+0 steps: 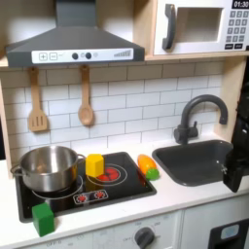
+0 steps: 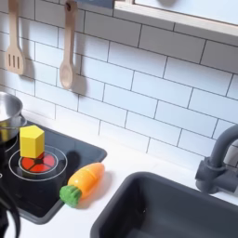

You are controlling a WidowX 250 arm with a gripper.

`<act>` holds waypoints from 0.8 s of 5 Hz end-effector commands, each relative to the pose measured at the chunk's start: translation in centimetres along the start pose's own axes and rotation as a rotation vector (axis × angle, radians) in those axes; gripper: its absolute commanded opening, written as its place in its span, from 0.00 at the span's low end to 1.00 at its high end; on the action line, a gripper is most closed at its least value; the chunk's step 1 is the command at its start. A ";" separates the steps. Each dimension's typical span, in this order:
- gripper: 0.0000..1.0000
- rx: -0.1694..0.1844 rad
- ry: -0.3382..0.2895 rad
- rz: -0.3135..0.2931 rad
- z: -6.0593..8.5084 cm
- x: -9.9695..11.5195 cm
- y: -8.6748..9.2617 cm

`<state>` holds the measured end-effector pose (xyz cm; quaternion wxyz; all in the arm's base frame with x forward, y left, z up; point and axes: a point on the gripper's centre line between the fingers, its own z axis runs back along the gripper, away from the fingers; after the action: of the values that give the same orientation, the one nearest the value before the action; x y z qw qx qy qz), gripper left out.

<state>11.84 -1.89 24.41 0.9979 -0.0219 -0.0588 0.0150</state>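
First exterior view: hand (image 1: 236, 167) sits at far right over the sink (image 1: 195, 161), jaw opening unreadable, nothing visibly held; nearest thing, carrot (image 1: 148, 167), lies to its left at the stove (image 1: 68, 199) edge on the desk (image 1: 185, 199), long axis diagonal, green end toward near side.

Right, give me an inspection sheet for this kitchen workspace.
Surface: white counter with black hob and dark sink.
Job's things: carrot lying on the hob's edge beside the sink.
Clutter: steel pot and yellow block on the hob; green block at its front corner.
Grippers: gripper, dark shape at the first exterior view's right edge by the sink; open or shut cannot be told.
Cables: dark curved line, possibly a cable.
Surroundings: tiled wall, hanging spatula and spoon, hood, microwave, faucet.
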 end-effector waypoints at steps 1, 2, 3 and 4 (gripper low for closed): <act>1.00 0.000 0.002 -0.002 0.0 0.0 0.0; 1.00 0.003 -0.033 0.057 -0.2 0.7 0.1; 1.00 -0.010 -0.034 0.083 -0.4 1.7 0.1; 1.00 0.005 -0.011 0.131 -1.2 3.3 0.6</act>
<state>15.18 -1.21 23.42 0.9947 -0.0217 -0.0589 0.0813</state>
